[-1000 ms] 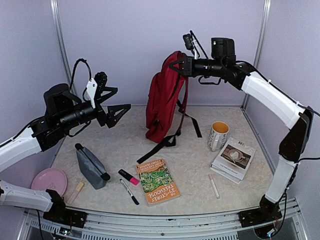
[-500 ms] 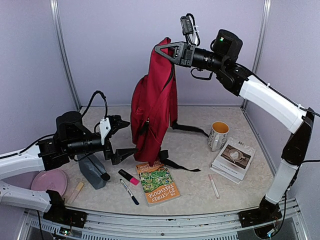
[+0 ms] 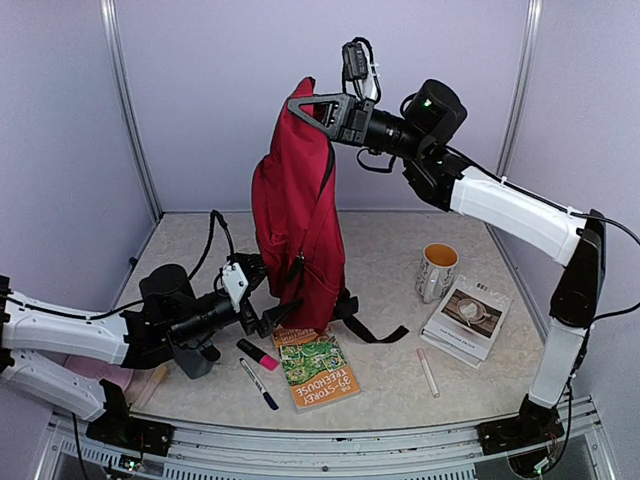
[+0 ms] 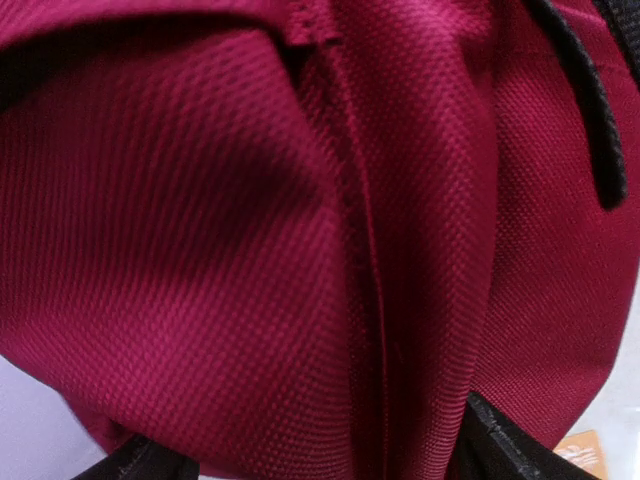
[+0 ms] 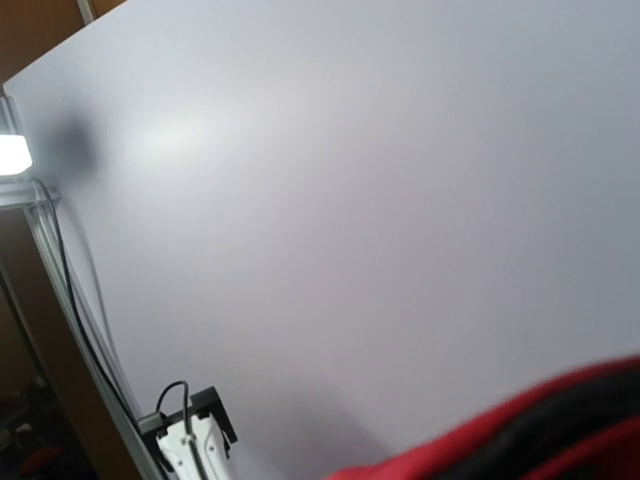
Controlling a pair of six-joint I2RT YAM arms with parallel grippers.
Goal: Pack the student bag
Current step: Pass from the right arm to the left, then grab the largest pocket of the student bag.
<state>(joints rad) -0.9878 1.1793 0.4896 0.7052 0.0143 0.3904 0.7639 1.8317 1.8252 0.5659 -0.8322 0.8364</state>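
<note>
Right hand (image 3: 300, 103) pinching student bag (image 3: 295, 220) top, bag hanging upright.
Left hand (image 3: 262, 305) spread against its lower edge (book (image 3: 315, 365) just beside); speckled table (image 3: 400, 235), purple walls (image 3: 200, 100).

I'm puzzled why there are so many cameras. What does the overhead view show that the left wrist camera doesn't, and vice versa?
Only overhead: the right gripper holding the student bag up by its top, plus the mug and orange book. Only the wrist camera: the fabric's weave and a seam, close up. Both: the student bag's red cloth.
</note>
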